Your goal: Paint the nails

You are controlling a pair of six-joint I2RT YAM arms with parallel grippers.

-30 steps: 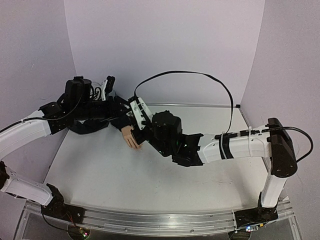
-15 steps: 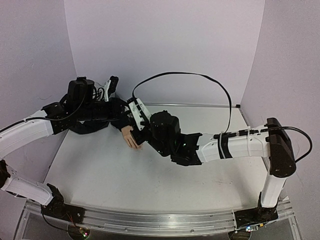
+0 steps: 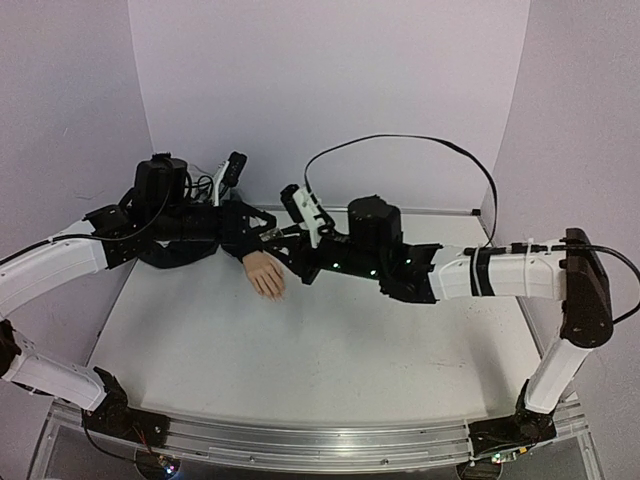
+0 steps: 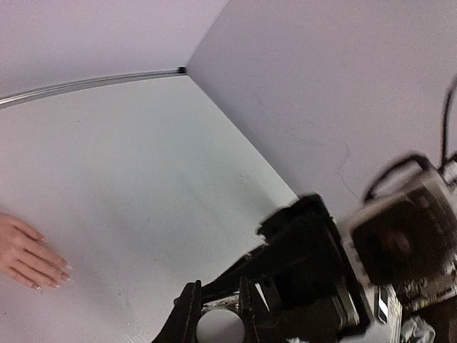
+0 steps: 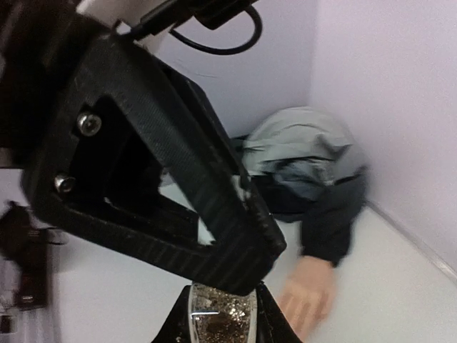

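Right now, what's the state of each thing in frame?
left gripper: shut on white cap
right gripper: shut on bottle
bottle: gripped low, glitter polish inside
white cap: gripped; loosened or not, cannot tell
mannequin hand: palm down on table, untouched
nails: too small to tell if painted
dark sleeve: bunched, covering the wrist

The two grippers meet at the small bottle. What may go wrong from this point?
1. The left gripper is shut on the cap; a slip while twisting might drop it.
2. The right gripper holds the bottle off the table, close to the hand and sleeve; a tilt once it is open might spill polish on them.
3. The two wrists are crowded together, so they might collide.
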